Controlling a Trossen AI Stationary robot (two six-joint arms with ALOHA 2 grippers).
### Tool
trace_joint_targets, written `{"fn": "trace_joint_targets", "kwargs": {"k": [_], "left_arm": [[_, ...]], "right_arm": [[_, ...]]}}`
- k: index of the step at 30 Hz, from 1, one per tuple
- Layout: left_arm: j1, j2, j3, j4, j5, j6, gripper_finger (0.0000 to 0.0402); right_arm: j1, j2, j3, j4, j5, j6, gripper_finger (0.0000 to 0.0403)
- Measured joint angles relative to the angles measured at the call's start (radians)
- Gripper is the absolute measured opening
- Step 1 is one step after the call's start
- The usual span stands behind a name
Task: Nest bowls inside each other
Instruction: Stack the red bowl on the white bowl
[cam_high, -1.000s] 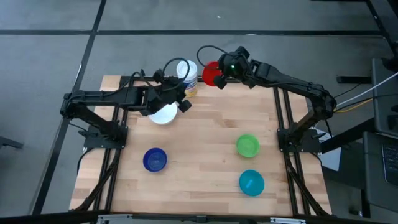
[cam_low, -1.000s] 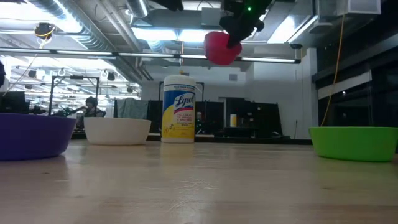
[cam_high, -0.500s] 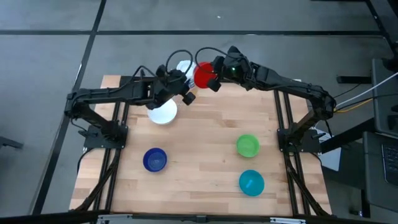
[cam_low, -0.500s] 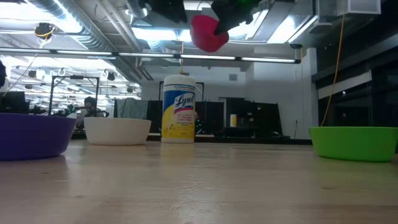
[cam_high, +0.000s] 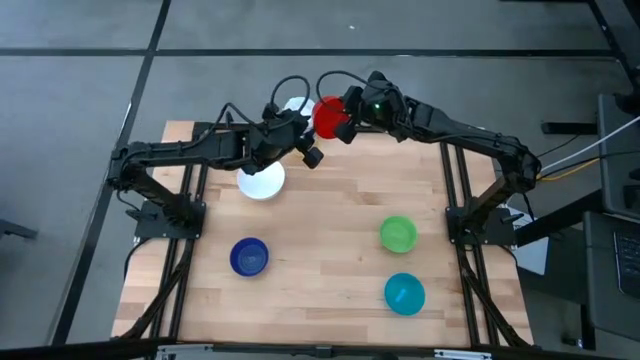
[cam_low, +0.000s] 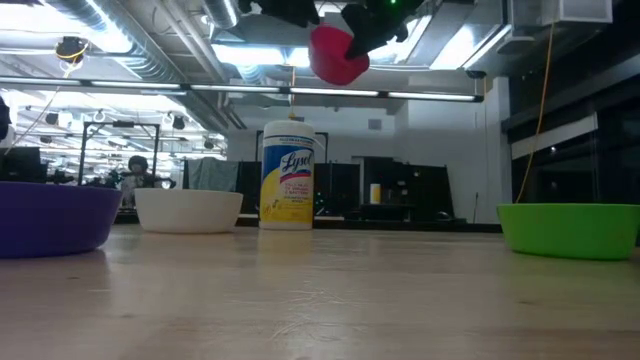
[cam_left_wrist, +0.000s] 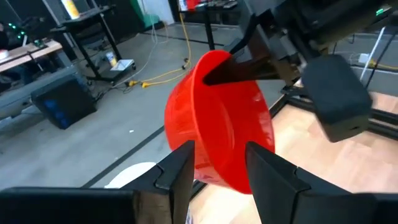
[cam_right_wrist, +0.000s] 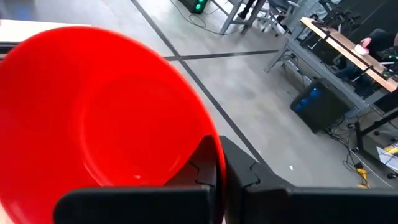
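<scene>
Desk back edge: right pincer (cam_high: 343, 117) clamps red bowl (cam_high: 327, 118) by its rim aloft; left pincer (cam_left_wrist: 217, 168) parted, empty, apparently for handover.

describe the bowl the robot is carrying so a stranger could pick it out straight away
Start at the far edge of the wooden table, where the tall labelled wipes canister stands. High above it the right claw is shut on the rim of the red bowl. It is the only bowl in the air; the other four rest on the tabletop.
</scene>
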Motion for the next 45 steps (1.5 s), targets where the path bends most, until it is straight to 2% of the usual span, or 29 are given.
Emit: {"fn": "trace_joint_targets", "kwargs": {"k": [6, 14, 16, 20, 26, 29, 31, 37, 39, 42, 45], "left_arm": [[0.02, 0.007, 0.0, -0.003, -0.032, 0.008, 0.0127], [0.044, 0.007, 0.0, 0.005, -0.037, -0.005, 0.0093], [0.047, 0.007, 0.0, 0.005, -0.058, -0.031, 0.0076], [0.053, 0.007, 0.0, 0.01, -0.065, -0.049, 0.0016], [0.054, 0.005, 0.0, 0.02, -0.081, -0.067, 0.0006], [0.054, 0.005, 0.0, 0.019, -0.094, -0.069, 0.0005], [0.055, 0.001, 0.0, 0.015, -0.112, -0.069, 0.0004], [0.059, -0.003, 0.0, 0.016, -0.135, -0.069, 0.0001], [0.058, -0.003, 0.0, -0.005, -0.128, -0.066, 0.0001], [0.052, -0.011, -0.001, -0.106, -0.095, -0.079, 0.0001], [0.056, -0.051, -0.001, -0.228, -0.149, -0.11, 0.0001]], "right_arm": [[0.006, 0.0, 0.0, 0.035, -0.023, -0.004, 0.0001], [0.011, 0.0, 0.0, 0.044, -0.024, 0.004, 0.0001], [0.011, 0.0, 0.0, 0.046, -0.023, 0.006, 0.0001], [0.015, 0.0, 0.0, 0.046, -0.024, 0.013, 0.0001], [0.031, 0.0, 0.0, 0.049, -0.043, 0.015, 0.0002], [0.033, 0.0, 0.0, 0.063, -0.11, 0.014, 0.0024], [0.034, -0.002, 0.0, 0.085, -0.168, 0.016, 0.005], [0.036, -0.011, 0.0, 0.12, -0.248, 0.02, 0.0131], [0.036, -0.015, 0.0, 0.149, -0.319, 0.02, 0.0153], [0.044, -0.026, 0.001, 0.161, -0.426, 0.021, 0.0177], [0.05, -0.055, 0.001, 0.134, -0.45, 0.035, 0.0184]]}}
